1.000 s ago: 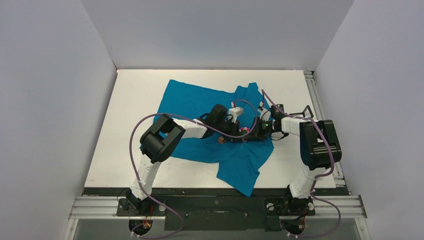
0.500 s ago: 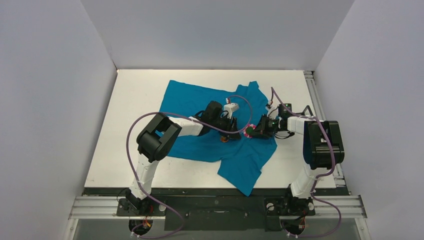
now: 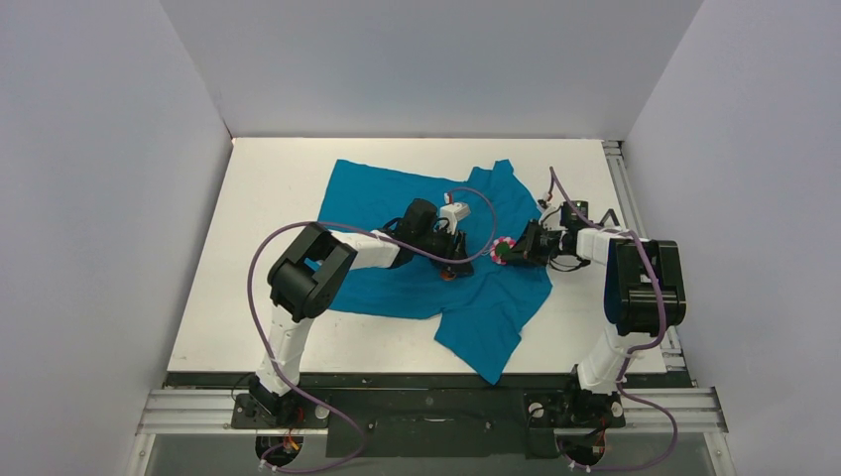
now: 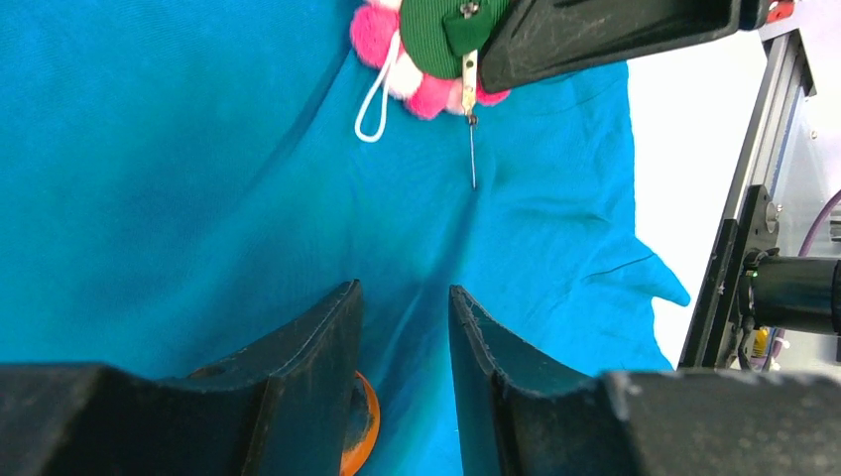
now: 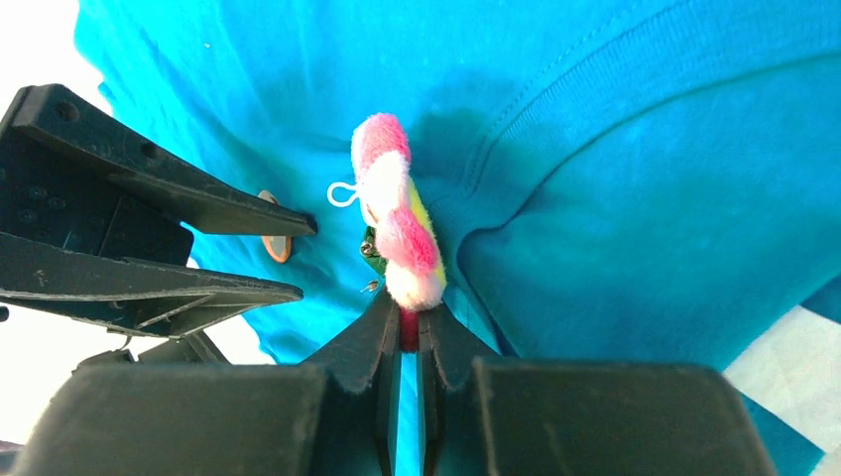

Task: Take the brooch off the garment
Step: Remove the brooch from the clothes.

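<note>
The brooch (image 3: 503,249) sits pinched edge-on in the right gripper (image 3: 514,254), right of the desk's middle and above the shirt (image 3: 369,194), which lies spread from the far edge toward the near edge. From the left wrist its green backing faces out and its open needle (image 4: 472,149) hangs bare, seemingly clear of the cloth, though I cannot tell whether the tip touches.

It looks light and plush: the fluffy petals should squash easily, so the firmer hold is probably on the backing or centre, away from the sharp, bendable needle. A thin white loop (image 4: 375,104) dangles and could snag.

The right gripper's jaws are closed almost fully on the lower petals. That arm reaches in low from the right edge, forearm nearly level and pointing left.

The left gripper (image 3: 451,268) rests low on the shirt, jaws a little apart astride a crease, clamping nothing that I can see. Its arm stretches from the near left corner toward the desk's middle.
</note>
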### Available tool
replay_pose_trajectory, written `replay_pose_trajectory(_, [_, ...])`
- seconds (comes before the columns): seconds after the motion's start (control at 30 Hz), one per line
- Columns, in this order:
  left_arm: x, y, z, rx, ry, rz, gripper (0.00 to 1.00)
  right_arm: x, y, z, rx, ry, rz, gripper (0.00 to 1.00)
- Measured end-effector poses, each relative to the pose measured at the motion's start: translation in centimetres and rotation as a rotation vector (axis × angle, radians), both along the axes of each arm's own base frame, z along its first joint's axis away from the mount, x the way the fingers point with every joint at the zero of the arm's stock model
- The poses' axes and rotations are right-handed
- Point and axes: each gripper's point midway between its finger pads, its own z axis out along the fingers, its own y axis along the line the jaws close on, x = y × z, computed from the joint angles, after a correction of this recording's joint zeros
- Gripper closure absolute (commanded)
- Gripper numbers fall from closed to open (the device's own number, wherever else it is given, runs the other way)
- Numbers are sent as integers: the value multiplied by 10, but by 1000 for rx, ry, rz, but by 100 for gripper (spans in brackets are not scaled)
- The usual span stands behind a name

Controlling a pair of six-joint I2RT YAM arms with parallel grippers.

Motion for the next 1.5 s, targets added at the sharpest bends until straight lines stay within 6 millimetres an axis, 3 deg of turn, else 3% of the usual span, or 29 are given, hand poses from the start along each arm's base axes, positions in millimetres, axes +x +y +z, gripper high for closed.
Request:
replay_pose_trajectory(0.23, [-1,3,-2,20,-20,-17,69,7,-4,3,-29,-36,17,100])
replay_pose_trajectory(0.4, [-8,10,-2,37,-25,-31,65,10,-8,5,-43,-41,20,100])
replay_pose_trajectory(0.7, [-16,20,8,4,-11,-43,35,34,-18,27,-44,-102,-9,100])
replay_pose_trajectory(0.8, [-16,28,20,-24,-14,-25,25,33,-15,32,-22,-94,-19,100])
replay_pose_trajectory(0.87, [-15,33,31,-50,-26,-11,13,33,-11,41,0,-97,-25,100])
replay_pose_trajectory(0.9, [-14,37,41,-71,-39,-2,2,33,-9,47,15,-105,-28,100])
replay_pose_trajectory(1.03, [-14,48,77,-137,-92,10,4,31,8,75,95,-147,-34,100])
replay_pose_trajectory(1.2, [-30,62,117,-208,-120,-12,4,15,51,107,258,-171,-8,100])
replay_pose_trajectory(1.37, [-56,67,128,-278,-10,-30,4,-3,90,120,398,-136,28,100])
replay_pose_trajectory(1.5, [-76,67,122,-305,105,-39,4,-3,101,136,464,-138,32,100])
